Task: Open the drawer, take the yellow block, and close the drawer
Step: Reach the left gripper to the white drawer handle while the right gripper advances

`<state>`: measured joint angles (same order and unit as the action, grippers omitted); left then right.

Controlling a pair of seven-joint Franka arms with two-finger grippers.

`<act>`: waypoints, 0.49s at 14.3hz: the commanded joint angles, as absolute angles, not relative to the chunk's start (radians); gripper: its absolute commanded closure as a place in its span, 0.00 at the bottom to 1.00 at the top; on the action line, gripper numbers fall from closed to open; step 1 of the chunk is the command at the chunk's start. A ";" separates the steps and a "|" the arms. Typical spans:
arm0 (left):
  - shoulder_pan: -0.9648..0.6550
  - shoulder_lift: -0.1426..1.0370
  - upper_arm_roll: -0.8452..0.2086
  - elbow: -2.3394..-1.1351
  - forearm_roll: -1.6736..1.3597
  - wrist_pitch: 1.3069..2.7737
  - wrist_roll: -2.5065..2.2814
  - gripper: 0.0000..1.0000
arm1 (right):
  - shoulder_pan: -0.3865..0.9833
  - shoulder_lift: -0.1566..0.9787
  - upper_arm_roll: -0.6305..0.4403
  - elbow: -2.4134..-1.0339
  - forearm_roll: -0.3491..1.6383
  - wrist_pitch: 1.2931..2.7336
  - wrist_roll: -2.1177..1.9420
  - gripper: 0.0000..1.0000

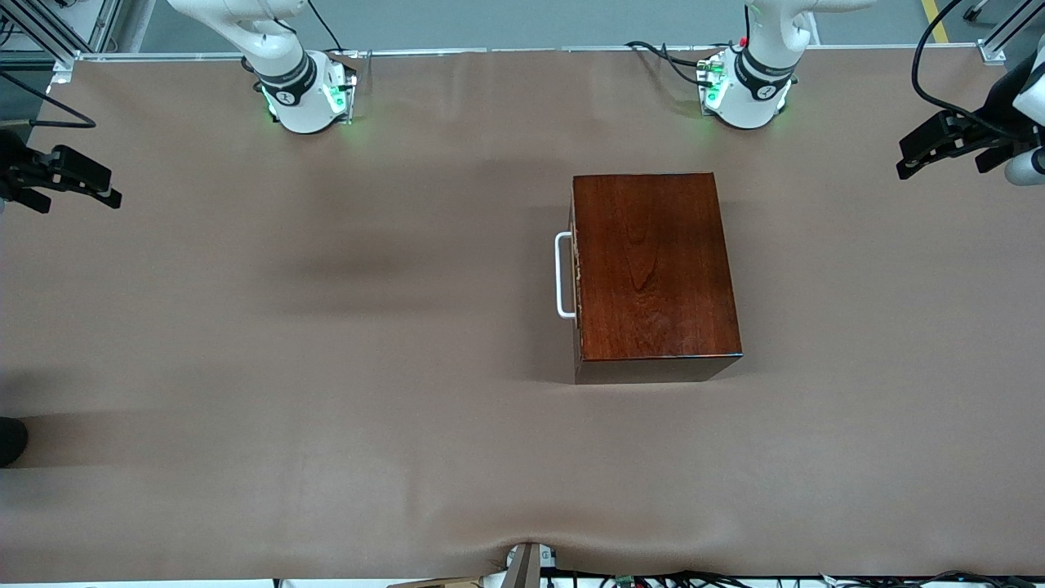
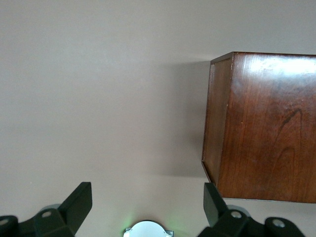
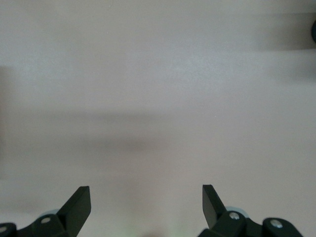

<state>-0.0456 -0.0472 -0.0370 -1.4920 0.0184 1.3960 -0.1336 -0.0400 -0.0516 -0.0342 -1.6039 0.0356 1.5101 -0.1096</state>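
A glossy reddish-brown wooden box (image 1: 655, 269) stands near the middle of the table, toward the left arm's end. Its drawer (image 1: 576, 282) is shut, and the white bar handle (image 1: 562, 275) faces the right arm's end. The yellow block is hidden. My left gripper (image 1: 904, 159) hangs open and empty over the table's edge at the left arm's end. The left wrist view shows one corner of the box (image 2: 266, 123) ahead of the open left gripper (image 2: 148, 200). My right gripper (image 1: 110, 188) hangs open at the right arm's end, and in its wrist view the right gripper (image 3: 146, 200) has only bare table under it.
A brown cover (image 1: 326, 367) spans the whole table. The two arm bases (image 1: 306, 94) (image 1: 747, 90) stand along the edge farthest from the front camera. A dark object (image 1: 10, 441) shows at the table edge at the right arm's end. Cables and a bracket (image 1: 526, 565) sit at the nearest edge.
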 commanded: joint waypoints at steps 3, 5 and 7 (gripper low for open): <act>-0.052 -0.034 -0.041 -1.474 0.026 1.396 -0.126 0.00 | -0.044 -0.066 -0.028 -1.611 0.021 1.506 -0.106 0.00; -0.057 -0.020 -0.064 -1.451 0.023 1.396 -0.133 0.00 | -0.044 -0.064 -0.028 -1.611 0.021 1.505 -0.104 0.00; -0.061 -0.008 -0.090 -1.440 0.020 1.394 -0.133 0.00 | -0.043 -0.063 -0.028 -1.611 0.021 1.499 -0.094 0.00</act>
<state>-0.0544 -0.0326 -0.0664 -1.4814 0.0181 1.4009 -0.1337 -0.0401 -0.0516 -0.0342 -1.6040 0.0355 1.5072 -0.1083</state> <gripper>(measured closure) 0.000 0.000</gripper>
